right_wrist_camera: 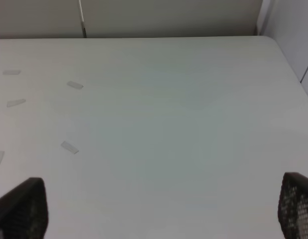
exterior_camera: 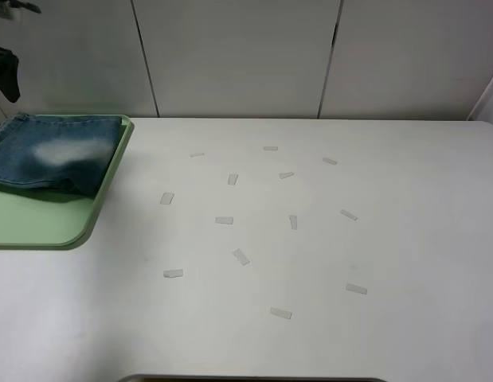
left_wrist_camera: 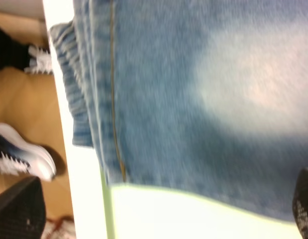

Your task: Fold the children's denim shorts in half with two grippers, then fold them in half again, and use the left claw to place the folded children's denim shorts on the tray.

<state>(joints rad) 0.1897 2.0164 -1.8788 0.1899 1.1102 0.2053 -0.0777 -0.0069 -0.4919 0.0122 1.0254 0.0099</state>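
Observation:
The children's denim shorts (exterior_camera: 55,155) lie folded on the far part of the pale-green tray (exterior_camera: 39,223) at the table's left edge. A faded pale patch faces up. In the left wrist view the shorts (left_wrist_camera: 193,99) fill most of the picture, lying on the tray (left_wrist_camera: 193,219). My left gripper (left_wrist_camera: 161,214) is open and empty above them, with only its black fingertips (left_wrist_camera: 19,211) showing at the frame's edges. My right gripper (right_wrist_camera: 158,209) is open and empty over bare white table. Only part of my left gripper shows in the exterior high view.
Several small pale tape strips (exterior_camera: 240,256) are scattered over the middle of the white table (exterior_camera: 310,342). Part of my left gripper hangs at the upper left. In the left wrist view, a person's shoes (left_wrist_camera: 24,159) stand on the floor beyond the table edge.

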